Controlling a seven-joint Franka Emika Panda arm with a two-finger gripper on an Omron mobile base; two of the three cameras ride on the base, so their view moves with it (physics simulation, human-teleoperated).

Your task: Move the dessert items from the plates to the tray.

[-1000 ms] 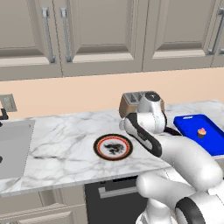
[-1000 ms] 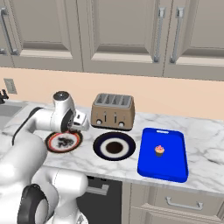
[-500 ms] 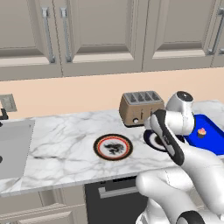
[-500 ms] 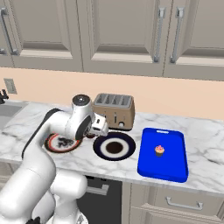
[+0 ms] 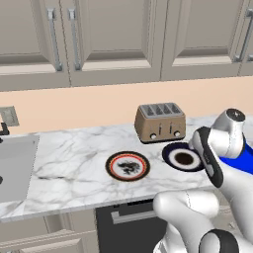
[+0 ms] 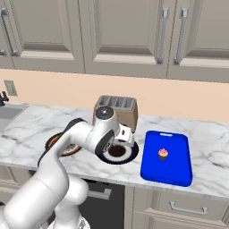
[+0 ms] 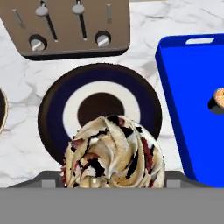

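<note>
A lumpy brown-and-cream chocolate pastry [image 7: 113, 153] sits low in the hand view, and my gripper [image 6: 126, 137] is shut on it; the pastry hides the fingertips. It hangs above the near edge of the dark navy plate [image 7: 98, 111], whose white ring and dark centre are bare. The red-and-black-rimmed plate [image 5: 127, 165] lies to the left on the counter. To the right lies the bright blue tray [image 6: 167, 157] with the pink-frosted cupcake [image 6: 163, 154] on it. That cupcake [image 7: 217, 99] also shows at the right edge of the hand view.
A beige four-slot toaster [image 5: 159, 122] stands just behind the navy plate [image 5: 184, 157]. A sink [image 5: 15, 165] is set into the marble counter at the far left. Wall cabinets hang above.
My arm has swung right, from over the red-rimmed plate to over the navy plate, with the pastry in the gripper. The plates, tray and cupcake have stayed put.
</note>
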